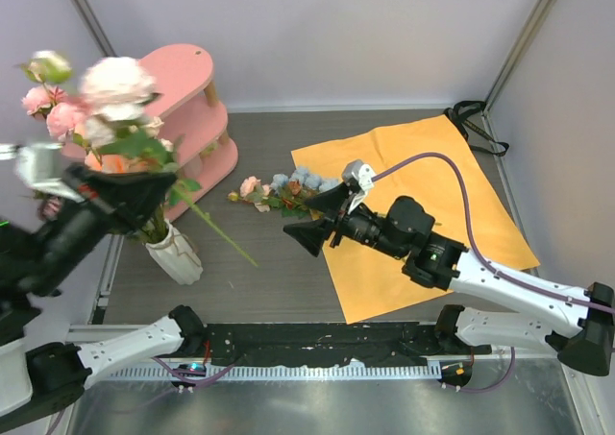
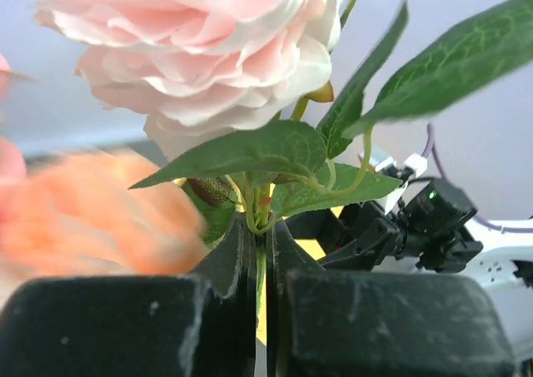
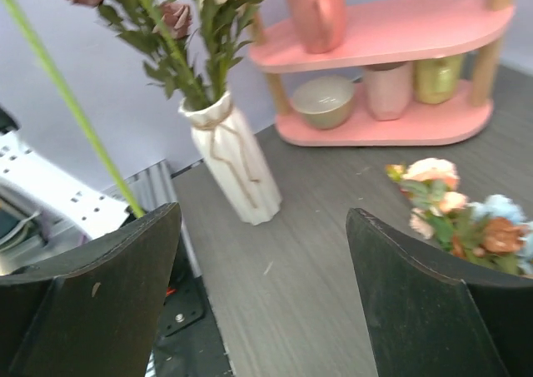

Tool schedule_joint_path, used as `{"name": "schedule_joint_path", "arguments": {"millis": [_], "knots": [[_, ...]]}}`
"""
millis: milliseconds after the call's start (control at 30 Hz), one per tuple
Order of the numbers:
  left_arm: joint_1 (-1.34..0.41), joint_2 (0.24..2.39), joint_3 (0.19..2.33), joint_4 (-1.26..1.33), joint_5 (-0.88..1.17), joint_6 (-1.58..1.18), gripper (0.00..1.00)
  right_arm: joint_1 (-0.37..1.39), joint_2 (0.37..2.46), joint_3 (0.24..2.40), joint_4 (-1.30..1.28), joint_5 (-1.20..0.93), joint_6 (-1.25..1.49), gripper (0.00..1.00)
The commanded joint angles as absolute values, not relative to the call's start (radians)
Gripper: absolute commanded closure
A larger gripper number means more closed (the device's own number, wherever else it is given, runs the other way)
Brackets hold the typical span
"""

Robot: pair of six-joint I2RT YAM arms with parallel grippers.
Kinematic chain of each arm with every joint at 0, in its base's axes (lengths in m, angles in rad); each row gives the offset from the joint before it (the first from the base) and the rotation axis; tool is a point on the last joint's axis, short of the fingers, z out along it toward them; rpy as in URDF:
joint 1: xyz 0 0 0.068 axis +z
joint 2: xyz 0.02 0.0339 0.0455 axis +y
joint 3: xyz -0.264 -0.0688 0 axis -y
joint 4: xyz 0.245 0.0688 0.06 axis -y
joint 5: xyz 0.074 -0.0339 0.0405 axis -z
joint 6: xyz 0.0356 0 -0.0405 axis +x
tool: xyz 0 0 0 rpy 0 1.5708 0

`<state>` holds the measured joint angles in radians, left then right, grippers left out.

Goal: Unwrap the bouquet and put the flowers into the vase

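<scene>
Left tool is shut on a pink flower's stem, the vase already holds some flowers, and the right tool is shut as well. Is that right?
One slip: the right tool is open, its fingers wide apart with nothing between them, as the right wrist view shows. The left tool is shut on the stem of the pink flower, and the vase holds flowers.

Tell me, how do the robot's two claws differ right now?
The left gripper is shut on the stem of a pink flower; the right gripper stands open and empty. The left gripper is up high near the vase; the right gripper hangs lower, but well above the table, by the orange sheet. Both have two black fingers.
</scene>
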<state>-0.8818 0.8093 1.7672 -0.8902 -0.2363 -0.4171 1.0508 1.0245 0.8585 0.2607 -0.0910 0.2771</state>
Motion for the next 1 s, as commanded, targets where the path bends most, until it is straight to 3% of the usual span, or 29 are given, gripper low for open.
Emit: {"name": "schedule_joint_path", "arguments": {"millis": [0,333,467,600,800,967], "knots": [[-0.885,0.775,1.940,-0.985,-0.285,-0.246,1.00,1.051,0.954,0.847,0.219,0.087,0.198,0.13],[-0.885,0.796,2.181,-1.115,-0.333,-0.172,1.00,1.052,0.969,0.859,0.166,0.101,0.201,0.13],[-0.911,0.822,2.354,-1.239,-0.210,-0.213,1.00,1.051,0.988,0.857,0.170,0.095,0.192,0.13],[-0.919,0.753,2.261,-1.230,-0.123,-0.253,1.00,1.051,1.028,0.879,0.170,0.081,0.187,0.13],[-0.917,0.701,2.163,-1.309,-0.418,-0.226,1.00,1.051,1.054,0.888,0.172,0.069,0.199,0.13],[-0.919,0.620,1.974,-1.148,-0.541,-0.128,1.00,1.052,1.043,0.865,0.166,0.089,0.213,0.13]]}}
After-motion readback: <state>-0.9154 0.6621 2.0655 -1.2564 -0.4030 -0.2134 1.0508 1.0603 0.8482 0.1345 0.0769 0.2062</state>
